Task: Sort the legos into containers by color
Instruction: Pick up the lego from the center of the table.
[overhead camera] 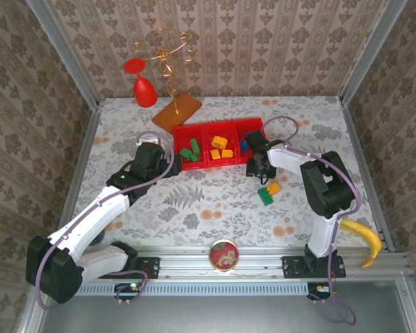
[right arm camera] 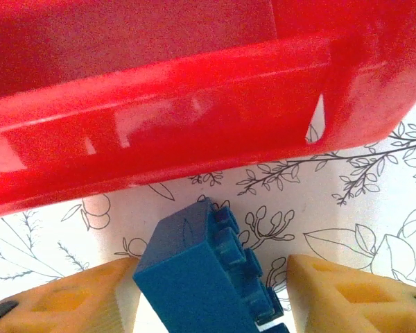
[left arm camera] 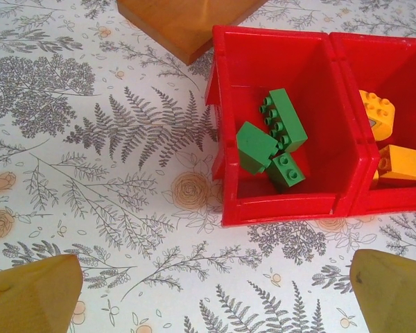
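Observation:
The red tray lies at mid-table with its three containers side by side. Green legos sit in the left container, orange ones in the middle one, and a blue one in the right. My right gripper is just in front of the tray wall. Its pads have closed in on both sides of a blue lego that rests on the table. My left gripper hangs open over bare table before the left container. An orange lego and a green lego lie loose near my right gripper.
A red goblet, a copper wire spiral and an orange-brown board stand behind the tray. A banana lies at the near right edge. A round dish sits on the front rail between the arm bases.

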You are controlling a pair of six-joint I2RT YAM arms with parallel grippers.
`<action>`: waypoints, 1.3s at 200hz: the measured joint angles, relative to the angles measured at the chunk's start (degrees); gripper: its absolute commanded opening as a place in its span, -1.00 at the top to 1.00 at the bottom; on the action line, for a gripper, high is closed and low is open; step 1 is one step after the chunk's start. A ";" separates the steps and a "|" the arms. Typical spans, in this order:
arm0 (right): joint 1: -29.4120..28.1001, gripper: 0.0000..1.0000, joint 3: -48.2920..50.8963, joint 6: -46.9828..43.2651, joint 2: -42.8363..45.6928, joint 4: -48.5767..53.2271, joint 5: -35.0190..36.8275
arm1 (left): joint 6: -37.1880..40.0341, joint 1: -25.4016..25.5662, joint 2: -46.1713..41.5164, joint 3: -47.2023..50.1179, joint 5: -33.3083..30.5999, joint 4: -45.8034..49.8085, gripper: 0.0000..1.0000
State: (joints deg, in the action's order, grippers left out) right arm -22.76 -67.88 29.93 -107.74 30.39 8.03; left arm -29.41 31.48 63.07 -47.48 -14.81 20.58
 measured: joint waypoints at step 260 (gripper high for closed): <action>-1.11 0.57 -11.28 -1.60 8.55 6.23 1.16 | -0.66 -2.01 0.09 0.20 3.26 -0.04 -1.00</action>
State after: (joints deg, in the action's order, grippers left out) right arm -23.88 -79.15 28.34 -99.20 36.62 9.19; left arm -30.06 29.47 63.16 -47.29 -11.55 20.53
